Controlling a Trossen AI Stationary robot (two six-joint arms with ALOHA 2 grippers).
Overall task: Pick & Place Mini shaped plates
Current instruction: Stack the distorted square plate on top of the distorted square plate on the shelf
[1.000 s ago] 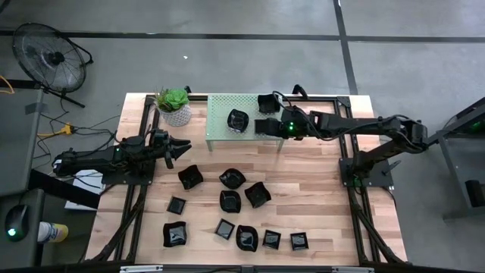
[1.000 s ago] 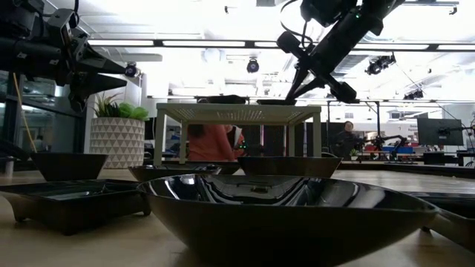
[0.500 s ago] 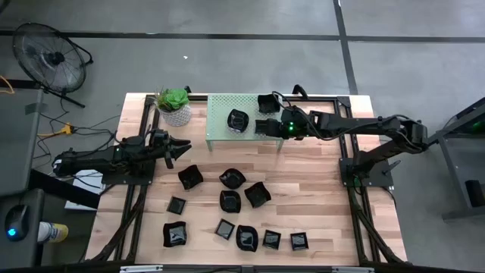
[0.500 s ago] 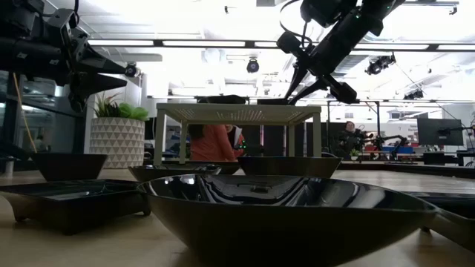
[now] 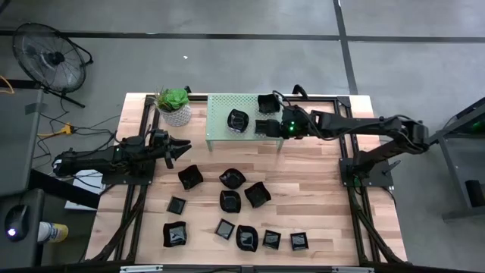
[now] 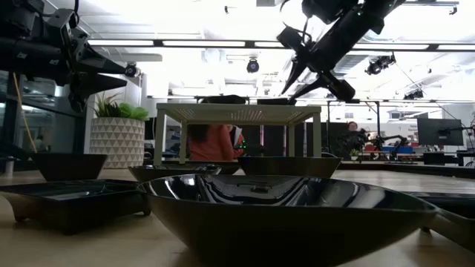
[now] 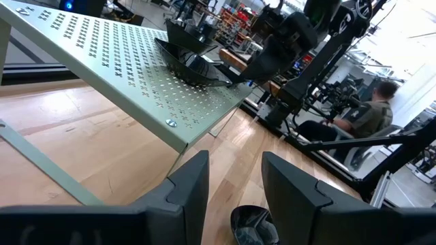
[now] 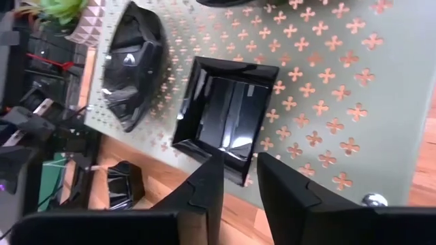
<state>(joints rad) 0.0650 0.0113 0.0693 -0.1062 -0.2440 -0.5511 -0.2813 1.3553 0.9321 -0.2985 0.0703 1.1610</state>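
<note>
A green perforated shelf [image 5: 220, 114] holds three glossy black plates: a wavy one [image 5: 238, 120], a square one at the far edge [image 5: 265, 102] and a square one [image 8: 225, 116] lying flat by the right gripper. My right gripper [image 8: 238, 170] is open and hovers just above that plate's near edge, fingers apart on either side of its corner. Several more black plates [image 5: 229, 201] lie on the wooden table. My left gripper [image 5: 184, 144] waits open above the table's left side, pointing toward the shelf, with a plate [image 7: 255, 224] below it.
A white-potted green plant [image 5: 176, 105] stands at the shelf's left end. The shelf stands on thin legs [image 6: 161, 141] over the tabletop. A fan [image 5: 45, 57] stands on the floor beyond the table's far-left corner. People sit in the room behind.
My right gripper has risen a little from the shelf top, its fingers now clear above it. The square plate beneath it has stayed flat on the shelf.
</note>
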